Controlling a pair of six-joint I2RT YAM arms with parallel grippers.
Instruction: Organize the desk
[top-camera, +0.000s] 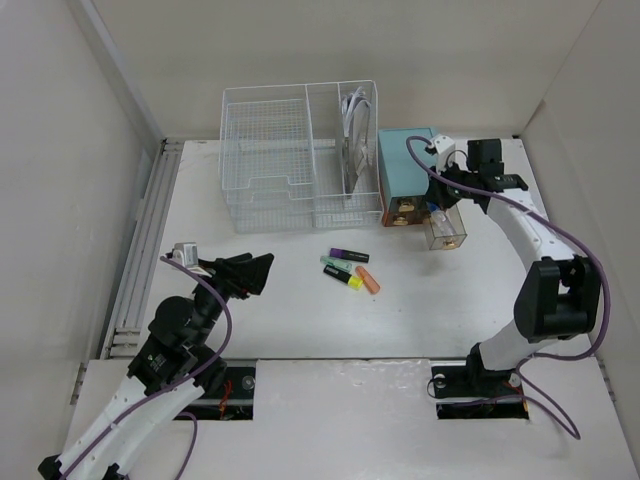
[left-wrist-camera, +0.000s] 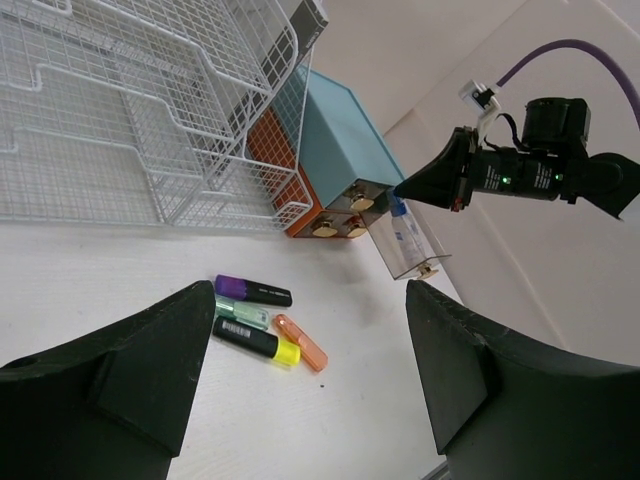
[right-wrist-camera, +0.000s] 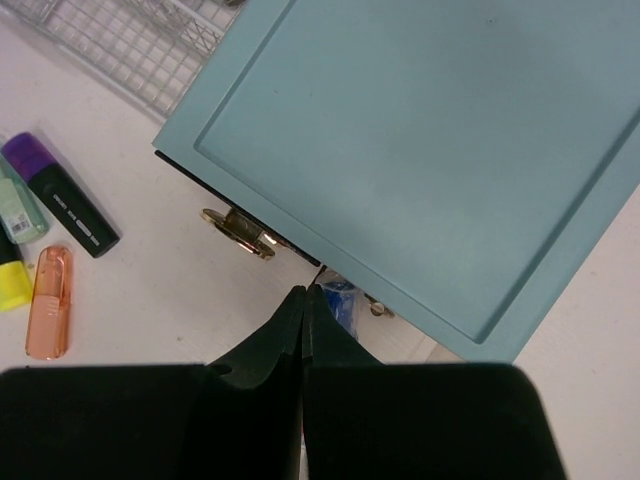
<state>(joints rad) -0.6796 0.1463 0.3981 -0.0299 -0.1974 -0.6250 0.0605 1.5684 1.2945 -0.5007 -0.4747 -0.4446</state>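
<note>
The white desk (top-camera: 290, 320) holds four highlighters in a loose cluster: purple-capped (top-camera: 348, 255), pale green (top-camera: 335, 263), yellow-capped (top-camera: 346, 278) and orange (top-camera: 367, 281). My left gripper (top-camera: 248, 272) is open and empty, well above the desk to their left. In the left wrist view they lie ahead of its gripper (left-wrist-camera: 310, 370), the purple one (left-wrist-camera: 252, 290) farthest. My right gripper (top-camera: 442, 184) is shut on nothing and hovers over the teal drawer box's (top-camera: 405, 170) front edge, above a pulled-out clear drawer (top-camera: 446, 230). In the right wrist view its gripper (right-wrist-camera: 305, 292) is over a blue item (right-wrist-camera: 343, 302).
A white wire basket organizer (top-camera: 300, 160) stands at the back, left of the teal box, with white sheets upright in its right section. Three brass-knobbed drawers (top-camera: 403, 213) of the box are shut. Pale walls enclose the desk; a rail (top-camera: 140, 250) runs along its left edge.
</note>
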